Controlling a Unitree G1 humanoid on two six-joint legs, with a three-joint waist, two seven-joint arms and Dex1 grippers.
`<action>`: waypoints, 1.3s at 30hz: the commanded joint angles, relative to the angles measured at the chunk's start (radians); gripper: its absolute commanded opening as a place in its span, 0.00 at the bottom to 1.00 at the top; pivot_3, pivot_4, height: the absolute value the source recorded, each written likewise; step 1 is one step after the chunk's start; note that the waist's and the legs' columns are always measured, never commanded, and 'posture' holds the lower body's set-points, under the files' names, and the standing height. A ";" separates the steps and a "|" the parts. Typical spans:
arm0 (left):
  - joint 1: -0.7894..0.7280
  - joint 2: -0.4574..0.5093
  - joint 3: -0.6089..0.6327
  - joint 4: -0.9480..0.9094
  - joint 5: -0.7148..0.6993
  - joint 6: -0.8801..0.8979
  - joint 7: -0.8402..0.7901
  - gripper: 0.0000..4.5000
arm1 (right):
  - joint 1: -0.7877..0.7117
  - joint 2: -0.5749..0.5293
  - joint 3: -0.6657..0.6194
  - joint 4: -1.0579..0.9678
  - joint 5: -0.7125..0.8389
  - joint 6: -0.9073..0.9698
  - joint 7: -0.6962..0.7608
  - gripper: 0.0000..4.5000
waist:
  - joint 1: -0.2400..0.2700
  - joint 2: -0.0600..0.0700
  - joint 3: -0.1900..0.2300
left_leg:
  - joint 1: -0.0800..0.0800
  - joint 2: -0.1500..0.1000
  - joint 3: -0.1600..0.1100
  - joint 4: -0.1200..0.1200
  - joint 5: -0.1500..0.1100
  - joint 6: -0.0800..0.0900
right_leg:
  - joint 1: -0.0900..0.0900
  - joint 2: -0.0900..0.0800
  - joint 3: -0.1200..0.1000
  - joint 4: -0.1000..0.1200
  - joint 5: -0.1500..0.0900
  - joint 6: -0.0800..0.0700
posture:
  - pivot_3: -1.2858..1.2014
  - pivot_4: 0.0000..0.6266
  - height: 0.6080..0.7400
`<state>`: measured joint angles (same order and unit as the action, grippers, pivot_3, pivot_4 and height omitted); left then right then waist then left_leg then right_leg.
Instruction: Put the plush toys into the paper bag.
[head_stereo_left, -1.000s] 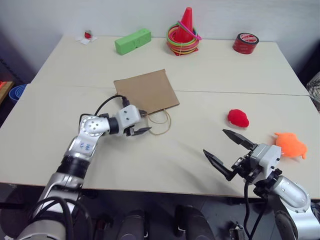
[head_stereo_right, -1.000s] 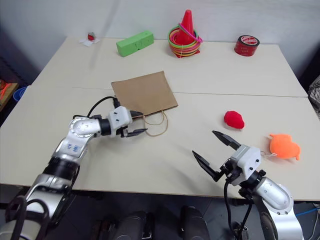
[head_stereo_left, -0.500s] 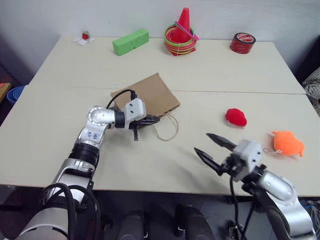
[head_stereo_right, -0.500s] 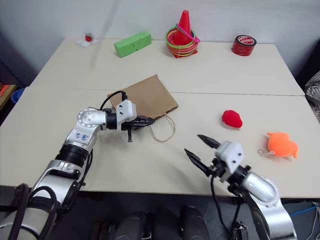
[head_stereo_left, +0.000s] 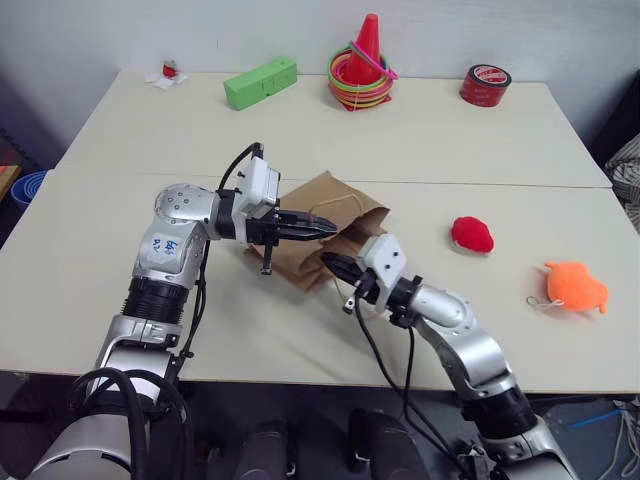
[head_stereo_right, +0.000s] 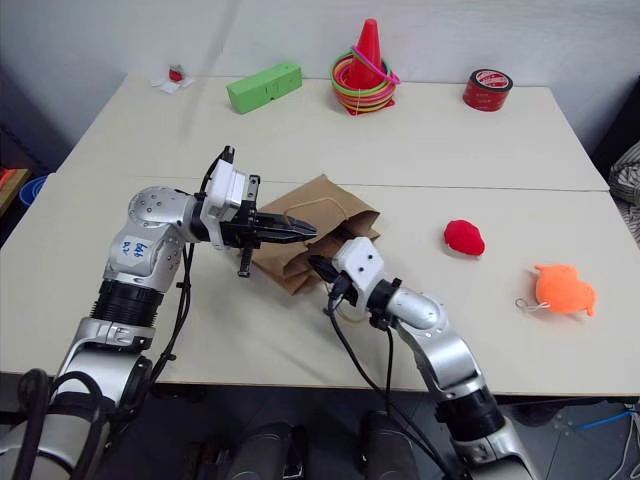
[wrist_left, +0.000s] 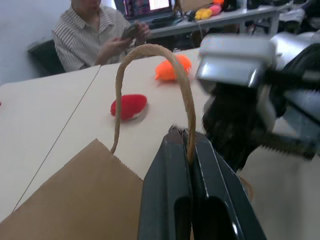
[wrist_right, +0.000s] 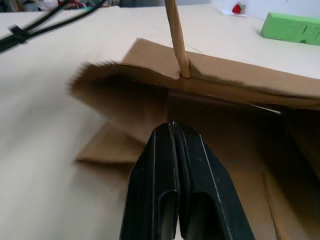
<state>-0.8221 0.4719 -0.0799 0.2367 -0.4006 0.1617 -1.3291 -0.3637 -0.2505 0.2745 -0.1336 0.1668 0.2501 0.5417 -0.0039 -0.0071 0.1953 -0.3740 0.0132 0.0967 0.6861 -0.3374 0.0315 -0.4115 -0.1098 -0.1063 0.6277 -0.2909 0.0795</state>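
Sitting mid-table (head_stereo_left: 120, 200), your bag (head_stereo_left: 300, 262) lies propped open. Left gripper (wrist_left: 186, 145) clamped on handle (wrist_left: 150, 50); right gripper (wrist_right: 173, 131) closed at bag mouth. Red toy (head_stereo_left: 472, 234), orange toy (head_stereo_left: 576, 286) near right edge.

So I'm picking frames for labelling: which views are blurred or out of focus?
Left wrist view: the right gripper is smeared, the handle crisp. Right wrist view: the paper bag is soft up close. Both eye views are sharp, with evenly lit table.
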 joint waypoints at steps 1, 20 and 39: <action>0.033 0.020 0.019 -0.117 -0.047 0.059 0.008 0.00 | -0.048 0.048 0.007 0.065 -0.049 -0.050 -0.044 0.02 | -0.001 0.000 0.000 | 0.000 0.000 0.000 0.000 0.000 0.000 | 0.000 0.000 0.000 0.000 0.000 0.000 | 0.52 0.24 1.00; -0.141 0.062 0.241 -0.112 -0.247 0.362 0.207 0.00 | -0.058 0.112 0.046 0.187 -0.171 0.089 -0.080 0.02 | -0.008 0.000 0.000 | 0.000 0.000 -0.001 0.000 0.001 -0.002 | 0.001 -0.001 0.000 0.000 0.000 0.000 | 0.52 0.24 1.00; 0.059 0.018 0.171 -0.335 -0.264 0.379 0.240 0.00 | 0.087 0.028 -0.082 -0.142 0.092 0.088 0.146 0.22 | -0.022 0.000 0.000 | 0.000 0.000 -0.002 -0.002 0.001 -0.002 | 0.000 -0.001 0.001 0.000 0.000 0.000 | 0.52 0.24 1.00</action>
<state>-0.7726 0.4866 0.0924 -0.0516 -0.6554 0.5592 -1.0945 -0.2947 -0.2093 0.2152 -0.1940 0.2145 0.3560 0.6578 -0.0259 -0.0075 0.1951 -0.3738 0.0136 0.0950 0.6843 -0.3365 0.0288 -0.4113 -0.1105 -0.1057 0.6273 -0.2910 0.0793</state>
